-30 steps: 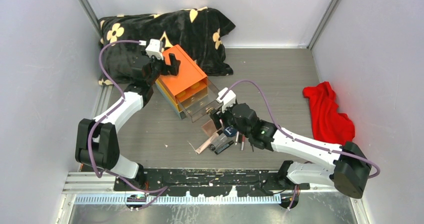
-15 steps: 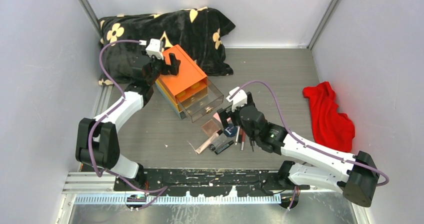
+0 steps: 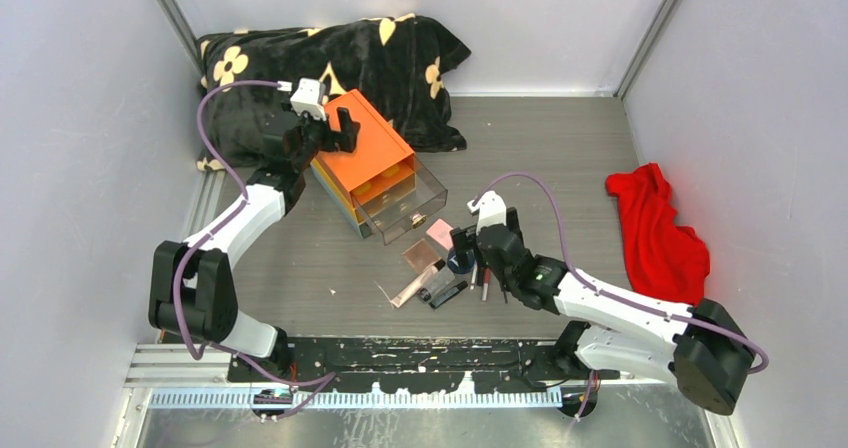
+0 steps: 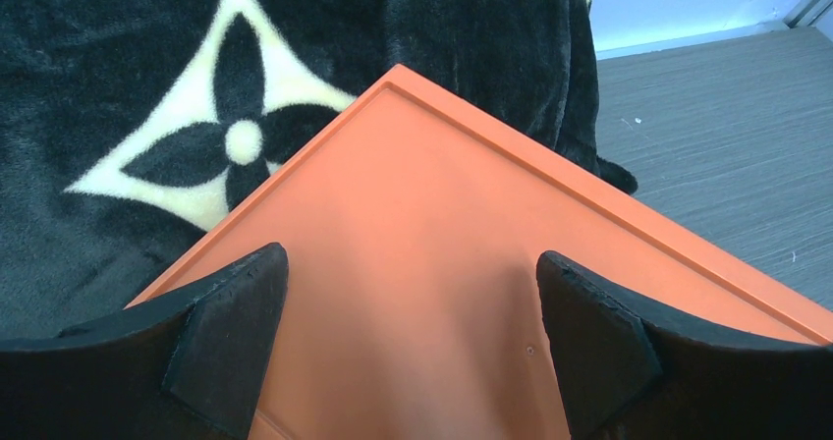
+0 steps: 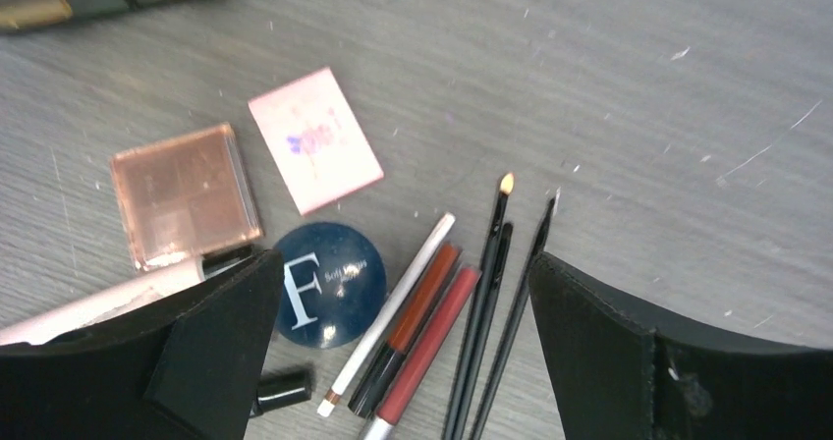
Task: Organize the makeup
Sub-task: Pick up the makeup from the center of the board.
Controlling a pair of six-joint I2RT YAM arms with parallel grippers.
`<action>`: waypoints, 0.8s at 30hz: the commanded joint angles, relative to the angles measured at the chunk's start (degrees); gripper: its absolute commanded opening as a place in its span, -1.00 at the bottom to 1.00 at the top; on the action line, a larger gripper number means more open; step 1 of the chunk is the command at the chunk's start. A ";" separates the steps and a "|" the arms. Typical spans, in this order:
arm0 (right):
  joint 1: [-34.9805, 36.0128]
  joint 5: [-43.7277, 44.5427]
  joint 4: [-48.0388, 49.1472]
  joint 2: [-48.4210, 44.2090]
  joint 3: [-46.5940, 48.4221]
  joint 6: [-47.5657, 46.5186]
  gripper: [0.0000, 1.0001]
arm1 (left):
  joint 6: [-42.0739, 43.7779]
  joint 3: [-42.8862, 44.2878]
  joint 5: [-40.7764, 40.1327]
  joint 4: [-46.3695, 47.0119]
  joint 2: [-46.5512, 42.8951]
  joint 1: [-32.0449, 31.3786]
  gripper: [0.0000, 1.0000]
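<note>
The makeup lies in a cluster on the table in front of the drawer. In the right wrist view I see a pale pink square compact [image 5: 314, 137], a coppery pink compact [image 5: 184, 194], a round dark compact with a white F [image 5: 328, 283], a white pencil [image 5: 388, 312], red tubes [image 5: 424, 327], thin black brushes [image 5: 491, 293], a pinkish tube [image 5: 98, 304] and a black tube [image 5: 280, 389]. My right gripper [image 5: 403, 283] hangs open and empty above them [image 3: 468, 246]. My left gripper [image 4: 410, 263] is open over the orange box's top [image 3: 342, 128].
The orange box [image 3: 368, 150] has a clear drawer [image 3: 405, 206] pulled out toward the makeup. A black flowered blanket [image 3: 330, 63] lies behind it. A red cloth [image 3: 655, 223] lies at the right wall. Walls close in on three sides.
My right gripper has moved right and back from the drawer front. The pale pink compact it covered now shows lying on the table. The left arm has not moved.
</note>
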 commanded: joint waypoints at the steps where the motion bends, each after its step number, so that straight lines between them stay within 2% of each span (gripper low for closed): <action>1: -2.18 -4.65 5.39 1.56 -3.16 5.36 0.95 | -3.07 -4.31 -1.44 -19.18 2.50 0.23 0.94; 6: -8.92 -14.33 9.58 1.05 -6.32 8.61 0.82 | -2.88 -4.36 -1.74 -19.36 2.63 0.23 0.95; 9: -8.99 -14.79 9.30 2.45 -5.23 7.23 0.78 | -2.83 -4.44 -1.89 -19.17 2.82 0.23 0.94; 14: -9.02 -18.42 9.17 5.66 -3.63 5.80 0.61 | -3.53 -4.20 -1.54 -18.70 3.95 0.23 0.95; 24: -7.51 -20.14 11.97 6.37 -6.10 7.43 0.58 | -3.35 -4.42 -1.36 -18.38 4.52 0.25 0.94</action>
